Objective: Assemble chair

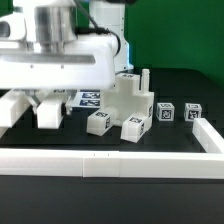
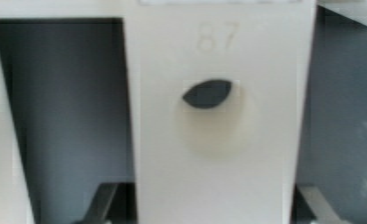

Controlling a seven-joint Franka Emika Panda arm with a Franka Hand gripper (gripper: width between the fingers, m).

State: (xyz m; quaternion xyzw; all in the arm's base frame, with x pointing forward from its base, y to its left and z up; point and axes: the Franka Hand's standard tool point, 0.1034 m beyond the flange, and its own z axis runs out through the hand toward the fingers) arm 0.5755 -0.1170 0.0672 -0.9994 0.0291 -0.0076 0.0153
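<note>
In the wrist view a flat white chair panel [image 2: 215, 140] with a dark round hole [image 2: 205, 95] fills the middle. My gripper [image 2: 212, 208] has a dark finger [image 2: 109, 205] pressed against each side edge of it, shut on the panel. In the exterior view the gripper [image 1: 30, 100] hangs low at that view's left, with white pieces [image 1: 47, 112] under it. A partly built white chair block [image 1: 130, 100] with tags stands in the middle. Small tagged blocks lie near it [image 1: 98, 122] [image 1: 134, 126] and to that view's right [image 1: 166, 112] [image 1: 192, 112].
A low white border wall runs along the front [image 1: 110, 160] and the exterior view's right side [image 1: 207, 132]. The marker board [image 1: 88, 97] lies behind the blocks. The table surface is black [image 1: 175, 135].
</note>
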